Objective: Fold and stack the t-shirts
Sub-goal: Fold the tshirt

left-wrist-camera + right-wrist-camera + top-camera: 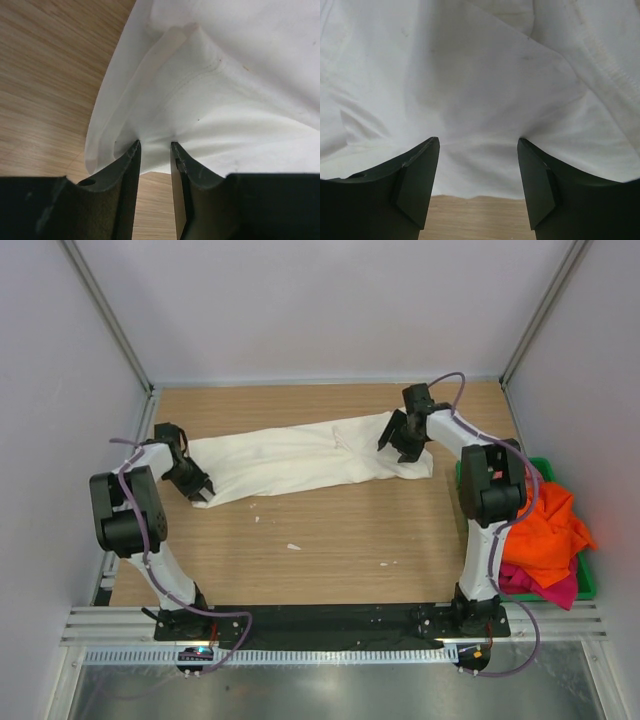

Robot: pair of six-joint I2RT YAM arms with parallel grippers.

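Note:
A large cream-white t-shirt (290,460) lies stretched in a long band across the far half of the table. My left gripper (200,490) is at its left end. In the left wrist view the jaws (154,145) stand nearly together, their tips at the shirt's layered edge (225,75). My right gripper (398,445) is at the shirt's right end. In the right wrist view its jaws (479,141) stand wide apart, with the tips resting on flat cloth (470,65). An orange t-shirt (545,530) and a magenta one (545,588) lie crumpled in the bin.
A green plastic bin (588,578) stands at the right edge of the table, beside the right arm. A few small white scraps (293,546) lie on the wood in front of the shirt. Walls enclose the table on the left, the back and the right.

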